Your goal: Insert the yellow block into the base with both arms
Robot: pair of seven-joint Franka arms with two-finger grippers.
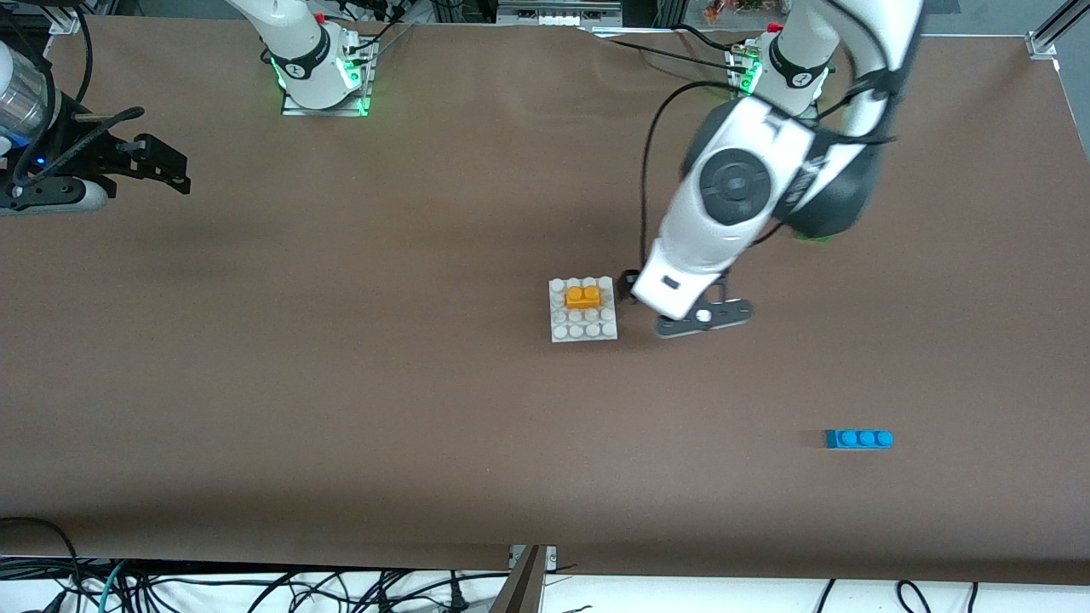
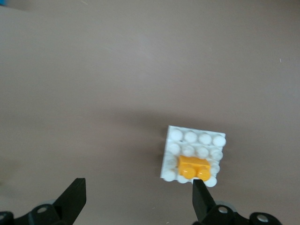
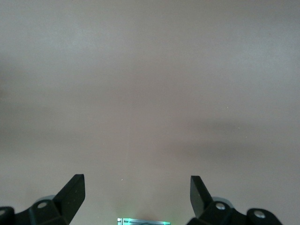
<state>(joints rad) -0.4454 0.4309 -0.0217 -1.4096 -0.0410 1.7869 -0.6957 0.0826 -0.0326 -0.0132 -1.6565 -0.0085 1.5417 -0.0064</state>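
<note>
yellow block [image 1: 583, 296] seated on base [image 1: 582, 327] | left gripper [image 2: 138, 199] beside base, fingers wide, empty | right gripper [image 3: 137, 194] waits over bare bench [image 1: 341, 383], fingers wide

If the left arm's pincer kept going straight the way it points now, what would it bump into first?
Most likely just the bare brown table. The left pincer is open and points down beside the base, which carries the yellow block. One finger looks close to the base's edge, so a graze there can't be ruled out.

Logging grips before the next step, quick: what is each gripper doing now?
Left gripper: open, empty, beside the base.
Right gripper: open, empty, waiting over bare table.
</note>
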